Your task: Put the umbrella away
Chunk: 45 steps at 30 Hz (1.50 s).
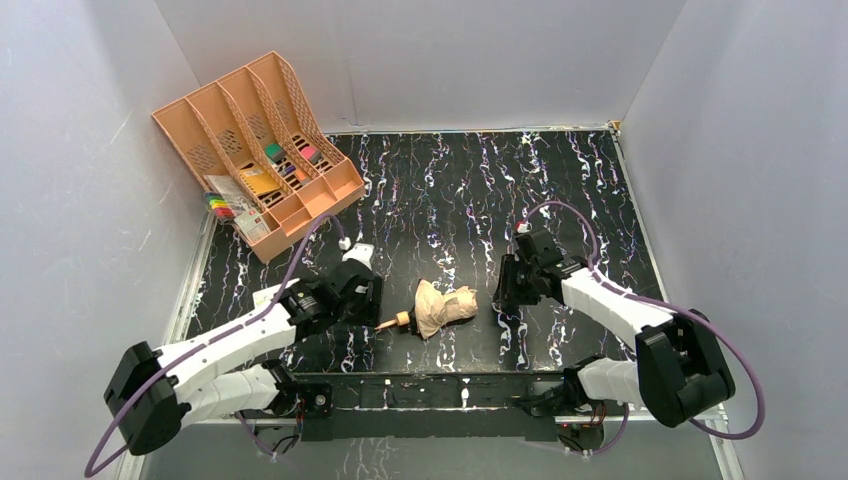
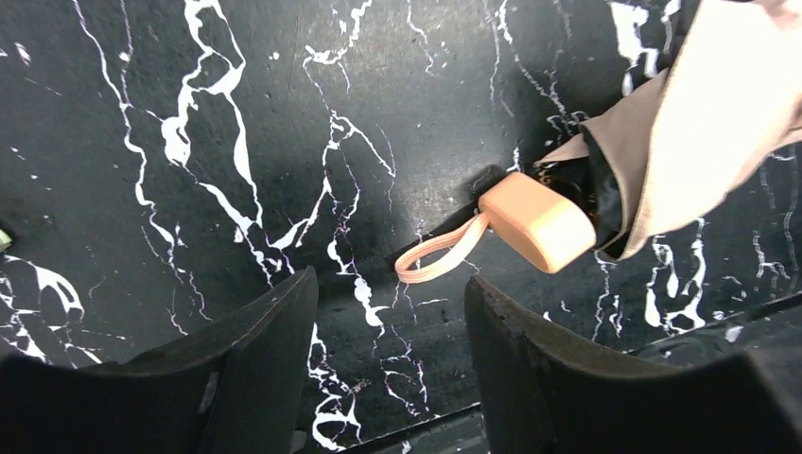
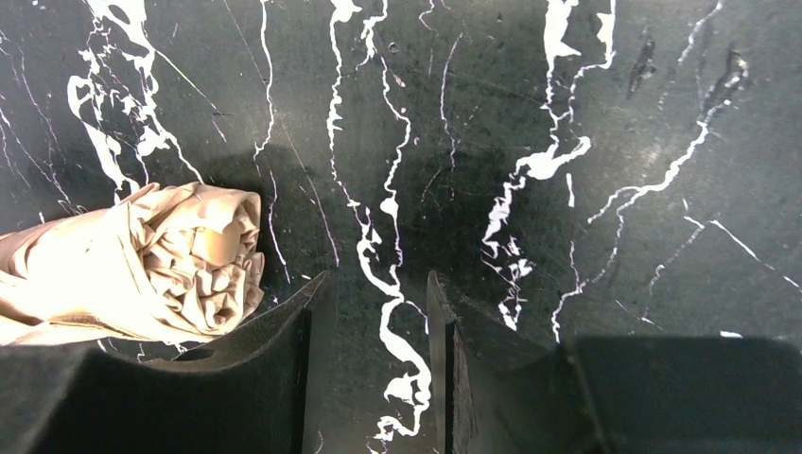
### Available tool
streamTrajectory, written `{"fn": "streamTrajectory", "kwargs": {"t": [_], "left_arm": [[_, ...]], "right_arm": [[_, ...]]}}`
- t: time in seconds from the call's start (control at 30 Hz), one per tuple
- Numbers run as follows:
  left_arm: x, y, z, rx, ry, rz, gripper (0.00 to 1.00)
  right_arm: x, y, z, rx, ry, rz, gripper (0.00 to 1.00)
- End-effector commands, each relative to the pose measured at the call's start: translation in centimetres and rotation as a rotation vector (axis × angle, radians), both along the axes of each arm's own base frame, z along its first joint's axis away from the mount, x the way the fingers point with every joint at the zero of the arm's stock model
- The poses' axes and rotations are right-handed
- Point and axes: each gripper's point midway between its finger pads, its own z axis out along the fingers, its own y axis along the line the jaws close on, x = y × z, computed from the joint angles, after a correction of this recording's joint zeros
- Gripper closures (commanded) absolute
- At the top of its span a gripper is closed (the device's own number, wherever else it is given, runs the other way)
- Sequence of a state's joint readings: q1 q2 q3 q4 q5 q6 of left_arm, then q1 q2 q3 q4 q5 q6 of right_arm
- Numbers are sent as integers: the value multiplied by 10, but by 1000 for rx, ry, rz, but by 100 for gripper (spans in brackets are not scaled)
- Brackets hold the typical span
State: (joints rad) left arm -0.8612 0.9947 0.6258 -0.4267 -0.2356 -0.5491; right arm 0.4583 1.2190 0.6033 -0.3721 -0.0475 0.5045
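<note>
The umbrella (image 1: 445,308) lies on the dark counter (image 1: 450,190), near the front, between the two grippers. Its cloth is bunched up and loose. Its tan handle (image 2: 539,219) and small strap (image 2: 440,255) point toward the left gripper (image 2: 388,293). That gripper sits just beside them, with its fingers spread and nothing between them. The right gripper (image 3: 378,279) is near the cloth end. Its fingers are spread too, and it holds nothing. An orange tray (image 1: 255,150) sits in the far left corner, well apart from the umbrella.
</note>
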Motion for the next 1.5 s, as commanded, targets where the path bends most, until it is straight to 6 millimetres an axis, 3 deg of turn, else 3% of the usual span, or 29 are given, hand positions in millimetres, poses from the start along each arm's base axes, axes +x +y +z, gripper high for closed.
{"fn": "streamTrajectory", "kwargs": {"t": [0.0,0.17,0.6,0.77,0.93,1.07,1.23,1.37,1.47], "left_arm": [[-3,-1,-22,16,75,69,48],[-2,-29,-37,-25,112,-23,60],[19,-80,-55,-52,103,-125,64],[38,-92,-55,-12,66,-154,64],[72,-96,-47,13,33,-151,64],[104,-80,-35,27,17,-93,62],[131,-39,-12,51,-25,20,55],[129,-7,13,64,-62,119,52],[111,13,32,43,-89,194,52]], "right_arm": [[10,17,12,45,-26,75,53],[11,36,8,83,-8,127,56],[-13,122,7,173,22,271,57],[7,121,19,173,-57,174,55],[36,133,44,279,-136,163,53],[56,116,49,225,-155,106,51],[72,62,60,57,-246,-6,48],[67,22,71,-53,-309,-80,46],[53,10,86,-30,-375,-82,44]]}}
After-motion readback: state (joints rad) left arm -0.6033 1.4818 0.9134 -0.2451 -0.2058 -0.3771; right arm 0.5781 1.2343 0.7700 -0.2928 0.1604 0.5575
